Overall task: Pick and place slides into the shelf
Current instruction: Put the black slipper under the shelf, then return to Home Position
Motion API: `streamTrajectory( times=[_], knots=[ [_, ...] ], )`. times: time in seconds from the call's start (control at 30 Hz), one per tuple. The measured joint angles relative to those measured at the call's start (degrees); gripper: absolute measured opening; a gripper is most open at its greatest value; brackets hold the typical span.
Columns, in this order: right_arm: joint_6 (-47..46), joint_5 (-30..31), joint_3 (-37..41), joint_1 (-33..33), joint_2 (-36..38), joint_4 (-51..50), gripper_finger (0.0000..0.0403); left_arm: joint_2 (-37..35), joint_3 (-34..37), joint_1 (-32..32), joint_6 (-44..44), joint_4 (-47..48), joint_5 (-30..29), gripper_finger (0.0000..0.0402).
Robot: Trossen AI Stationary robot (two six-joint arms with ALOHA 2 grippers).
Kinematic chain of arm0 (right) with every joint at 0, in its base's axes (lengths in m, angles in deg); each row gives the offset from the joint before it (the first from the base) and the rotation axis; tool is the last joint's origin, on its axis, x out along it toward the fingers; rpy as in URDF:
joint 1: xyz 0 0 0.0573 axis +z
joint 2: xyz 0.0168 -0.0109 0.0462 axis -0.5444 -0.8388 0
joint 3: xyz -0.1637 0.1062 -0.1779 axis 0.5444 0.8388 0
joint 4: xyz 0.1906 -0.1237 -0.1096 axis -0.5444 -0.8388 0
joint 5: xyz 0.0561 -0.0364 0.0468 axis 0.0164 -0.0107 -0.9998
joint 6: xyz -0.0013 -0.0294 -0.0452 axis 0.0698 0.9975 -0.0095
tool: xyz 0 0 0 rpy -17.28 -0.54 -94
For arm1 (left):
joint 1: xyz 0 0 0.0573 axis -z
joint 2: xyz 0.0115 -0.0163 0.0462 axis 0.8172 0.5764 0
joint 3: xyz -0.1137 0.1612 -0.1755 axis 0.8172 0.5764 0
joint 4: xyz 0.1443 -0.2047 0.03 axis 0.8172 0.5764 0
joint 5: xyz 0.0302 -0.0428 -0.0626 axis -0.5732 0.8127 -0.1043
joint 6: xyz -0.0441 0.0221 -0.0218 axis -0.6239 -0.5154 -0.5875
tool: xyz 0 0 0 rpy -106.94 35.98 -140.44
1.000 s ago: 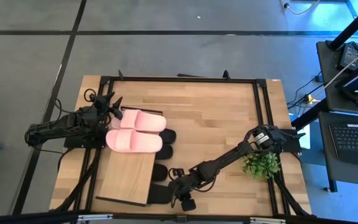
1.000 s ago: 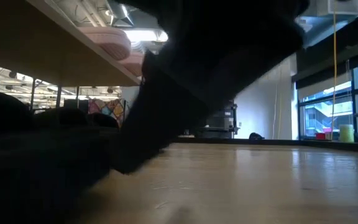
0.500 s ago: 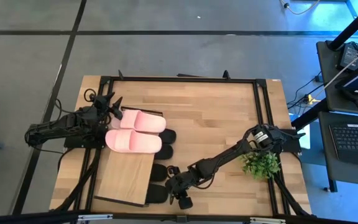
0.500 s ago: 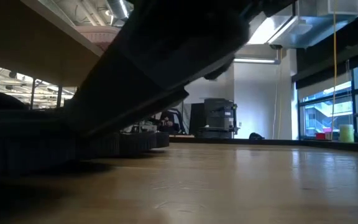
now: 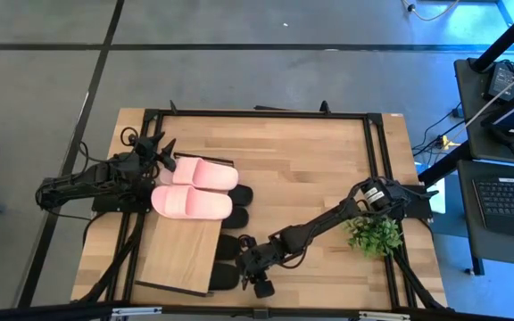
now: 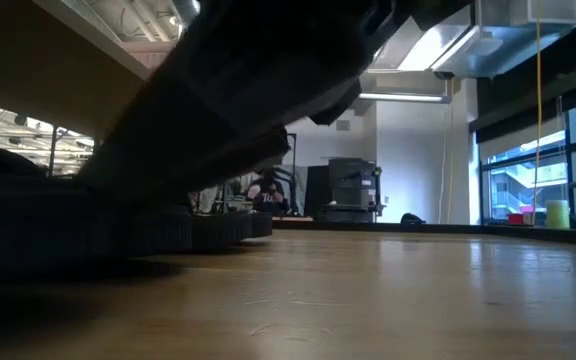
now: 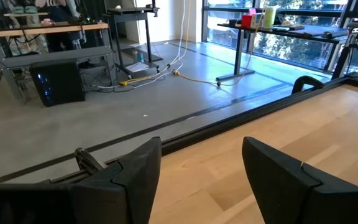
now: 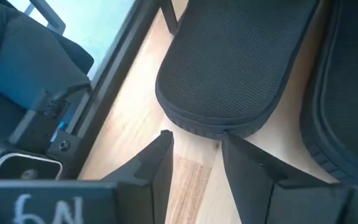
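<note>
The shelf (image 5: 183, 252) stands at the table's near left, with two pale pink slides (image 5: 194, 187) lying on its plank's far end. Several black slides (image 5: 235, 218) lie on the table under the plank, their ends sticking out on its right side. My right gripper (image 5: 255, 278) is open and low over the table. Its fingertips (image 8: 194, 146) stand right at the rounded end of the nearest black slide (image 8: 229, 68), with another black slide (image 8: 347, 93) beside it. My left gripper (image 5: 161, 153) is open and empty (image 7: 201, 168), at the far left end of the pink slides. My right gripper comes at a slant from the table's right at the black slide's rounded end (image 8: 210, 129), which lies flat on the table. Its open fingertips stand against the sole's rim. I cannot tell whether they touch it.
A small green plant (image 5: 375, 236) stands at the table's right, beside my right arm. A black frame (image 5: 257, 114) runs around the tabletop. In the low view the right arm (image 6: 258, 80) hangs dark over the wood, with the plank's underside (image 6: 38, 70) at the left.
My right gripper has gone a little toward the table's left edge, closer to the shelf's near end and the black slide there.
</note>
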Motion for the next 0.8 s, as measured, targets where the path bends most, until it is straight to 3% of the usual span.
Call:
streamTrajectory(
  times=[0.27,0.5,0.8],
  knots=[
    [0.0,0.2,0.0,0.0,0.6,0.2,0.0139,0.0,0.0,0.0,0.0,0.0,0.0,0.0217],
    [1.5,0.0,0.0,0.4,6.6,-3.6,0.0139,0.0,0.0,0.0,0.0,-0.1,0.0,0.0217],
    [10.4,-9.5,-0.1,-2.7,15.8,-14.1,0.0139,0.0,0.0,0.0,0.0,-0.2,0.0,0.0217]
  ],
)
